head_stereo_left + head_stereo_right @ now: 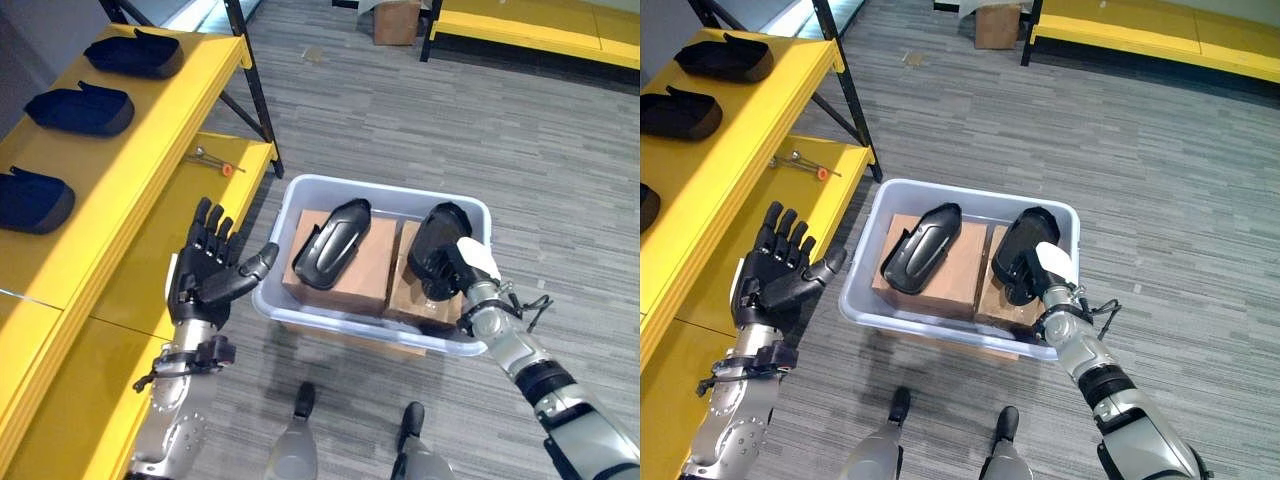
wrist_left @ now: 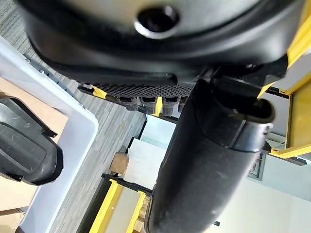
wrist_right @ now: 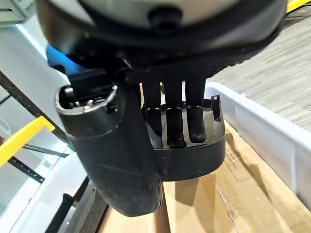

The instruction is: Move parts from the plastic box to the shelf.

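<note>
A grey plastic box [image 1: 385, 190] on top of a cardboard box holds two black moulded parts lying on cardboard boxes [image 1: 365, 265]. The left part [image 1: 333, 243] lies free. My right hand [image 1: 470, 262] grips the right part [image 1: 435, 240], which stands tilted up. In the right wrist view its fingers [image 3: 175, 121] hook over the rim of that part [image 3: 194, 155] with the thumb on the outside. My left hand [image 1: 210, 265] hovers open beside the box's left wall, holding nothing. Three more black parts [image 1: 80, 110] rest on the yellow shelf [image 1: 150, 150].
The shelf's lower level carries a small tool with an orange tip [image 1: 215, 162]. A black shelf leg [image 1: 255, 90] stands just behind the box. Far off are a cardboard box [image 1: 397, 22] and a yellow bench [image 1: 540, 25].
</note>
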You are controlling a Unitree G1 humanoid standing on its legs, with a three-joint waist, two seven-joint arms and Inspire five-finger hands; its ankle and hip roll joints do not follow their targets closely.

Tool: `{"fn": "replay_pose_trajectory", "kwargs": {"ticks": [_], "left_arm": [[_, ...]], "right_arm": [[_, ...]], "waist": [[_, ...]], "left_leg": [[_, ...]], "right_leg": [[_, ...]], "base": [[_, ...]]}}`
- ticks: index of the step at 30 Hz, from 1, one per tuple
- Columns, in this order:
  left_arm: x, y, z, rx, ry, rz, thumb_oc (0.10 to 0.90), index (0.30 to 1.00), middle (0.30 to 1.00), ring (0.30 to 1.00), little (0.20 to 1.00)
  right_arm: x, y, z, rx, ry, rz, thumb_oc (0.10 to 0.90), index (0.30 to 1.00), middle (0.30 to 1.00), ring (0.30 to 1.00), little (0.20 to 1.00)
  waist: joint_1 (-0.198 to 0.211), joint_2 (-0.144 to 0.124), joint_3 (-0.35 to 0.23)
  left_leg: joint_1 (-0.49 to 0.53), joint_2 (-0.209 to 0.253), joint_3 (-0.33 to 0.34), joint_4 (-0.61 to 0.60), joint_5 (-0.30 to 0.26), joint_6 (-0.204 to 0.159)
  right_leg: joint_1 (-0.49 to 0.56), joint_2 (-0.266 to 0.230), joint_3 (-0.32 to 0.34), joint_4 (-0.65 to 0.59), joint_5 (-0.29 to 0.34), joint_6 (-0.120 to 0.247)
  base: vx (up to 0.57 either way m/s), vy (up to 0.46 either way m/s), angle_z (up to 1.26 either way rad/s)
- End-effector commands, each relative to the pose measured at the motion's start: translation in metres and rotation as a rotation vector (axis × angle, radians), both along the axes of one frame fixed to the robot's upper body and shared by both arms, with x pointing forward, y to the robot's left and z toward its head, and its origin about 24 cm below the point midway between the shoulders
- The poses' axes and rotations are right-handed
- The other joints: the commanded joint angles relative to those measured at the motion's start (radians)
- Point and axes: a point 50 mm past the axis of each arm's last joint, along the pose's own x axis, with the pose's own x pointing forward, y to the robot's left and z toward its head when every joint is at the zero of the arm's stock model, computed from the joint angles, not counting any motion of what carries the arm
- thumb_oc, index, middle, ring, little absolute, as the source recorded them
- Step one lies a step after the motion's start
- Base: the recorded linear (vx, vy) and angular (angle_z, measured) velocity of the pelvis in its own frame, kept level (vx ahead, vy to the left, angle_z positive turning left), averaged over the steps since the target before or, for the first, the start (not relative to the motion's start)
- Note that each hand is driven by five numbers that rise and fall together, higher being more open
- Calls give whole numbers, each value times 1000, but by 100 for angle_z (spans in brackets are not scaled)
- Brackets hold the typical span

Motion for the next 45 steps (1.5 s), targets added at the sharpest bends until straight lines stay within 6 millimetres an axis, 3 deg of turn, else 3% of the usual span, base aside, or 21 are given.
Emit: {"fn": "replay_pose_trajectory", "kwargs": {"ticks": [1,7,10,16,26,32,37,39,40,41,45], "left_arm": [[-7,4,9,72,-83,-5,900,1000,1000,1000,1000],[-9,4,6,64,-68,-1,900,1000,1000,1000,1000],[-11,3,0,51,-43,-5,900,1000,1000,1000,1000],[-12,0,-2,48,-32,-16,900,1000,1000,1000,1000],[-14,1,-5,41,-18,-10,900,1000,1000,1000,1000],[-19,5,-6,41,-10,4,900,1000,1000,1000,1000],[-24,8,-14,26,22,18,900,1000,1000,1000,1000],[-30,11,-21,4,51,42,900,1000,1000,1000,1000],[-35,10,-25,-16,70,48,900,1000,1000,1000,1000],[-35,10,-25,-16,70,48,900,1000,1000,1000,1000],[-35,8,-29,-23,85,41,900,1000,1000,1000,1000]], "right_arm": [[10,8,60,2,-304,81,400,300,300,300,300],[2,9,71,-8,-348,128,400,300,300,300,300],[-10,17,92,6,-439,209,400,300,300,300,300],[-23,16,108,-12,-504,255,400,300,300,300,300],[-41,20,121,-31,-555,336,400,300,300,300,300],[-49,28,129,-26,-570,409,400,300,300,300,300],[-55,30,135,-7,-583,455,400,300,300,300,300],[-59,32,143,12,-608,491,400,300,300,300,300],[-64,34,155,19,-659,524,400,300,300,300,300],[-64,34,155,18,-658,524,400,300,300,300,300],[-72,30,170,11,-731,528,400,300,300,300,300]], "waist": [[-2,-53,-231],[-9,-57,-249],[-27,-58,-259],[-45,-57,-263],[-81,-48,-264],[-92,-38,-248],[-96,-36,-243],[-88,-33,-238],[-71,-27,-215],[-74,-25,-216],[-55,-7,-186]], "left_leg": [[57,-13,19,-9,-101,64],[63,-11,26,-9,-103,63],[68,-10,39,-9,-104,63],[79,-5,55,-9,-109,63],[114,15,83,-9,-121,61],[135,48,99,-8,-115,51],[124,106,89,-7,-79,17],[98,150,74,-2,-40,-12],[55,188,42,-1,28,-44],[53,190,39,-1,29,-45],[-52,196,0,-9,125,-84]], "right_leg": [[42,-46,-18,62,-88,46],[49,-44,-13,51,-84,46],[42,-42,0,51,-80,46],[39,-38,18,50,-82,45],[31,-22,58,74,-112,37],[7,9,85,140,-160,20],[19,65,69,146,-198,-9],[25,110,51,136,-212,-34],[28,154,19,106,-211,-56],[29,155,16,105,-211,-57],[3,166,-56,97,-217,-78]], "base": [[0,0,0],[0,0,0],[16,-2,-3],[22,-5,-13],[20,-25,-11],[-10,-90,-22],[-28,-199,-4],[-94,-374,21],[-122,-328,28],[-151,-318,35],[-140,-109,48]]}}
